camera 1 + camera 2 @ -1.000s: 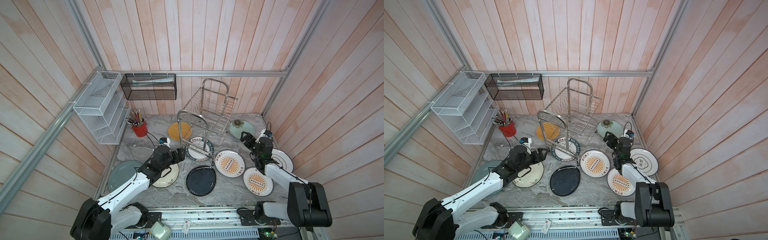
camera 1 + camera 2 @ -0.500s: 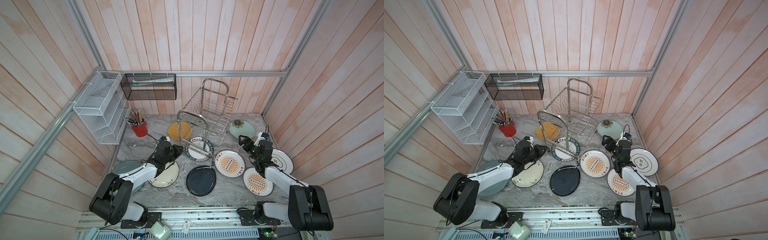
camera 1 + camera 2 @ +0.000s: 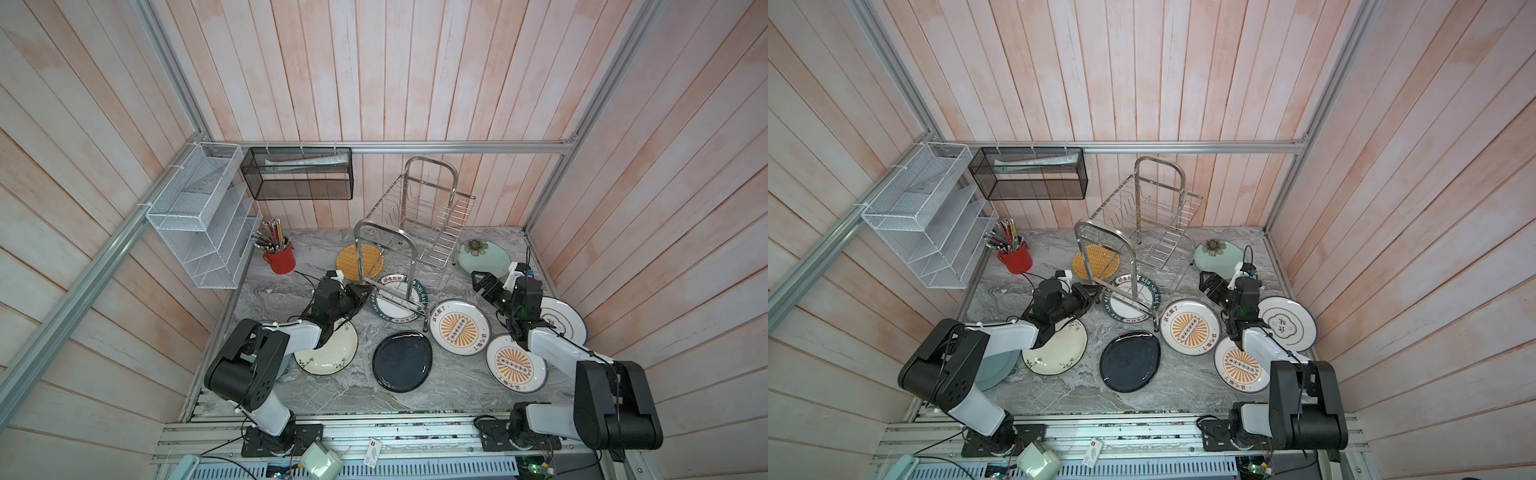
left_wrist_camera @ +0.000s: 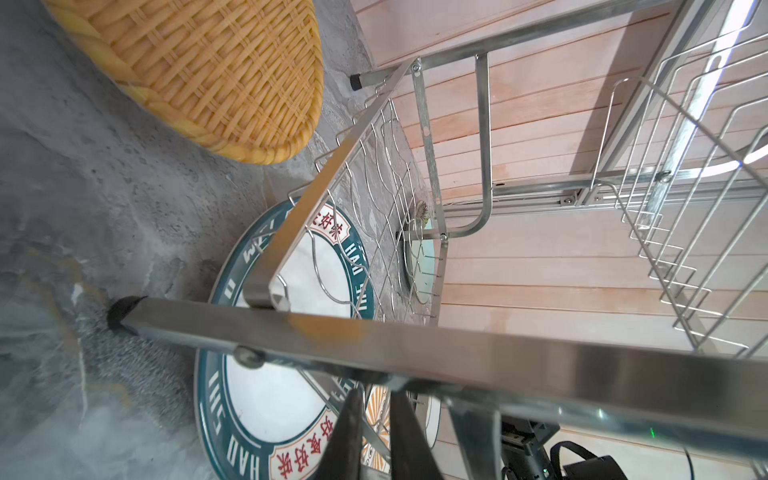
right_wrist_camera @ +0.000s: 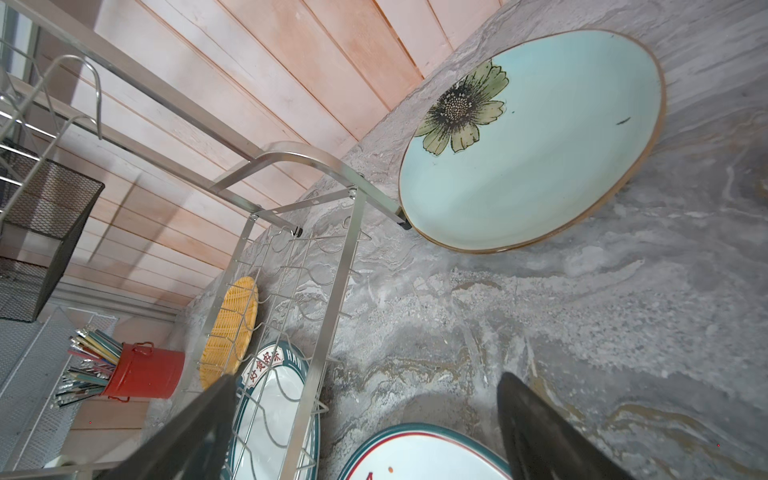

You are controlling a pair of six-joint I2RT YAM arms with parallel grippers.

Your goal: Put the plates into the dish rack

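The steel dish rack (image 3: 382,225) (image 4: 415,345) stands at the back centre, straddling a green-lettered plate (image 3: 395,309) (image 4: 270,399). Around it lie a yellow woven plate (image 3: 353,262), a cream floral plate (image 3: 332,353), a black plate (image 3: 402,361), two sunburst plates (image 3: 459,328) (image 3: 515,363), a blue-ring plate (image 3: 565,320) and a mint flower plate (image 3: 484,255) (image 5: 532,145). A grey-teal plate (image 3: 996,368) shows under the left arm. My left gripper (image 3: 362,291) (image 4: 376,409) is at the rack's front left leg, fingers nearly together. My right gripper (image 3: 482,283) (image 5: 370,378) hangs open over bare table.
A red pencil cup (image 3: 280,258) stands at the back left. On the left wall is a white mesh organiser (image 3: 203,224), on the back wall a black mesh basket (image 3: 297,174). Wooden walls close in three sides.
My left gripper has reached forward to the rack's front left leg and closed there, and the left arm has extended. The right gripper has shifted slightly and stays open.
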